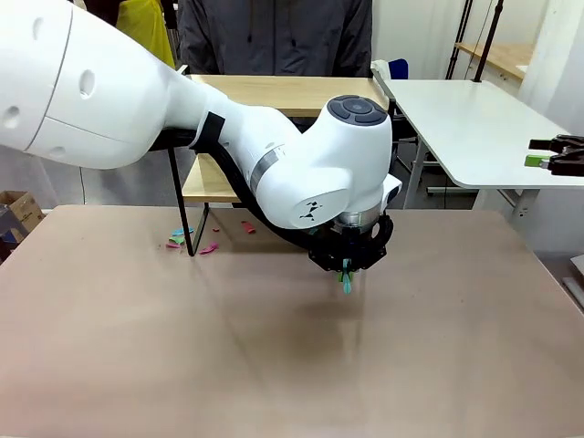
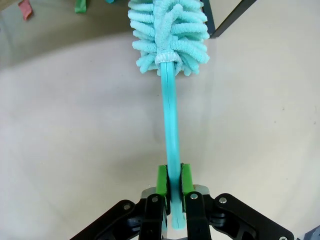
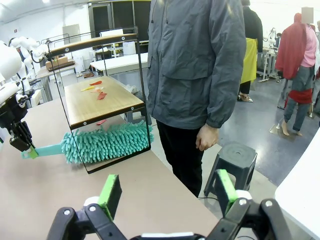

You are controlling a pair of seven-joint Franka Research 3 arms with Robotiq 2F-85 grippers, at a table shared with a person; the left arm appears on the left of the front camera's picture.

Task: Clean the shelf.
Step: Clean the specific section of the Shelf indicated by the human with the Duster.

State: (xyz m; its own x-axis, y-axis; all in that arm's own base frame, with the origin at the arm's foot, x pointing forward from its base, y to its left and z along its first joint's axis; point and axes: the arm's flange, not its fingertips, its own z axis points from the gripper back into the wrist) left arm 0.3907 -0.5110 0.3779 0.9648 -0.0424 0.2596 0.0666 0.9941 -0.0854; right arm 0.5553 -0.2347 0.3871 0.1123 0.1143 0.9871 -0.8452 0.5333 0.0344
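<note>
Mid-sweep, my left gripper (image 2: 174, 172) pinches the fluffy turquoise duster (image 2: 170, 35) by its handle, head low under the lower board of the two-tier wooden black-framed shelf (image 1: 292, 91) at eleven o'clock, so next I'd raise it onto the littered lower board (image 3: 100, 102).

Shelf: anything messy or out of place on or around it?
Yes. Small coloured scraps litter the lower board of the shelf, and more lie on the table around its front leg. Nothing looks tipped or damaged.
</note>
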